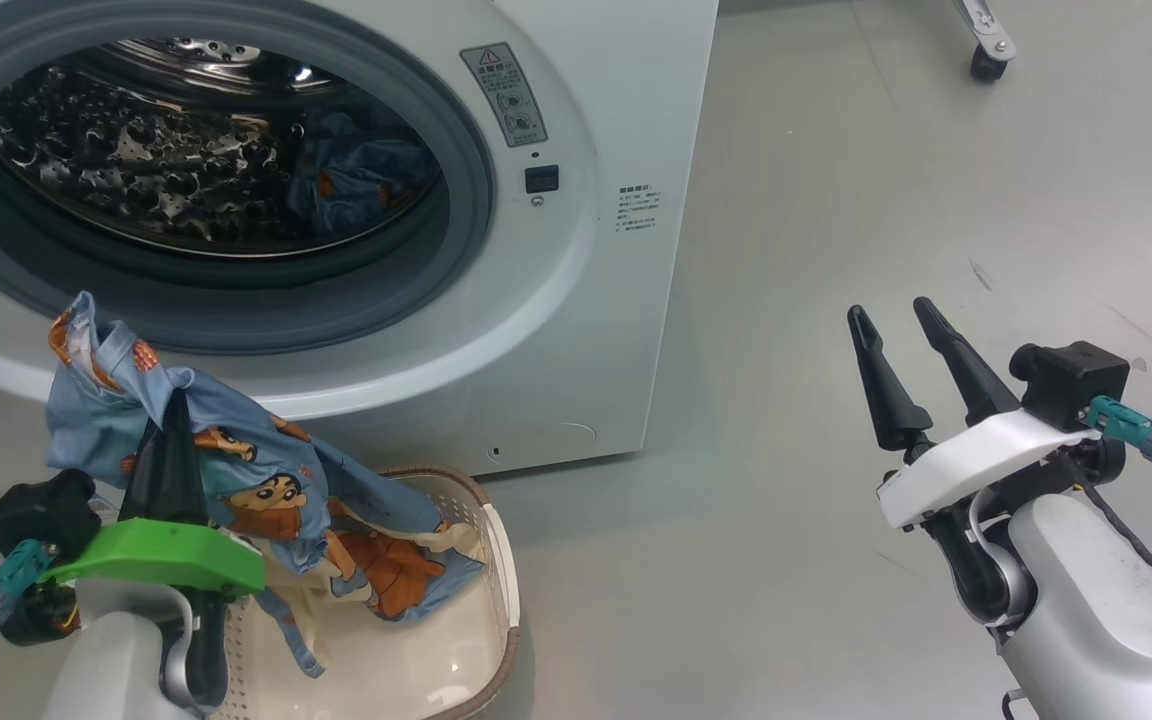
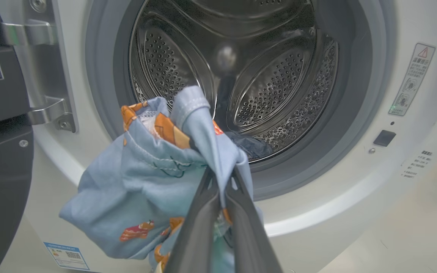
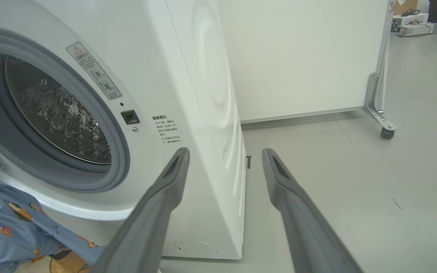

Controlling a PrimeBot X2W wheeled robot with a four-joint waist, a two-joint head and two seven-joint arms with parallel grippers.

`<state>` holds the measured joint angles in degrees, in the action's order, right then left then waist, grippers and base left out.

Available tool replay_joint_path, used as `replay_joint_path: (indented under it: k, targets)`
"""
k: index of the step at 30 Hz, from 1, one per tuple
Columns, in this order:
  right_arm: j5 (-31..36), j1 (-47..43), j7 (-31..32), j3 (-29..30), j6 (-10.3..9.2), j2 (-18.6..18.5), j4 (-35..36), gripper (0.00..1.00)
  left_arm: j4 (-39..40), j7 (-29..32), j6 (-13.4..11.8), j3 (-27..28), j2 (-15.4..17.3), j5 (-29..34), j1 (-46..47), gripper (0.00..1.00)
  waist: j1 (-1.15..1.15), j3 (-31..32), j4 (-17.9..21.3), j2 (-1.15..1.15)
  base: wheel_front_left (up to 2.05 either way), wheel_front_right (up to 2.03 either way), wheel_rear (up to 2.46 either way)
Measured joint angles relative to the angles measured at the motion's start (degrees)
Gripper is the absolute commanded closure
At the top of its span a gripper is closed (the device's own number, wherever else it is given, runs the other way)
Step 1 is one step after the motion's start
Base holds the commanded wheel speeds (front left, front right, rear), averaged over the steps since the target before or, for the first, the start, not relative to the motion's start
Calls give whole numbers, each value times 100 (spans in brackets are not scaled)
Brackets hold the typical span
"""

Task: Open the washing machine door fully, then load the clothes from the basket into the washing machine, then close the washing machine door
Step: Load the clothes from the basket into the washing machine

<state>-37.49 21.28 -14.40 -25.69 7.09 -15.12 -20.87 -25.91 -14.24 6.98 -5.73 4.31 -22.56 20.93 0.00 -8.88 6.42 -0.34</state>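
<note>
Holds the clothes pinched in the left gripper, fingers pressed together on a bunched fold. Hangs lifted, with the tail trailing down into the basket. Points straight at the open drum of the washing machine, ahead and a little above the fingertips, near the gasket lip. Probably calls for a forward push along the finger axis. Stands off with the right gripper, fingers spread wide, empty, well apart to the side.
</note>
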Motion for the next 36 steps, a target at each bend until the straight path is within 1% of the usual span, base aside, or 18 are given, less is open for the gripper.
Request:
replay_joint_path:
  k: [5, 17, 31, 36]
  targets:
    - [0, -20, 0, 12, 0, -81, -1, 0, 346, 0, 0, 20, 156, 85, -294, 100, 0, 138, -76, 0, 0, 0, 0]
    - [-2, -21, 0, 171, 0, -177, 5, 0, 1276, -15, 0, -40, 289, 413, -668, 100, 0, 250, -131, 0, 0, 0, 0]
    - [-2, -35, 0, 164, 0, -181, 42, 0, 1769, -15, 0, -93, 307, 459, -978, 100, 0, 212, -114, 0, 0, 0, 0]
    - [-25, -110, 0, 160, 0, -180, 54, 0, 1922, -15, 0, -261, 392, 548, -962, 100, 0, 170, -107, 0, 0, 0, 0]
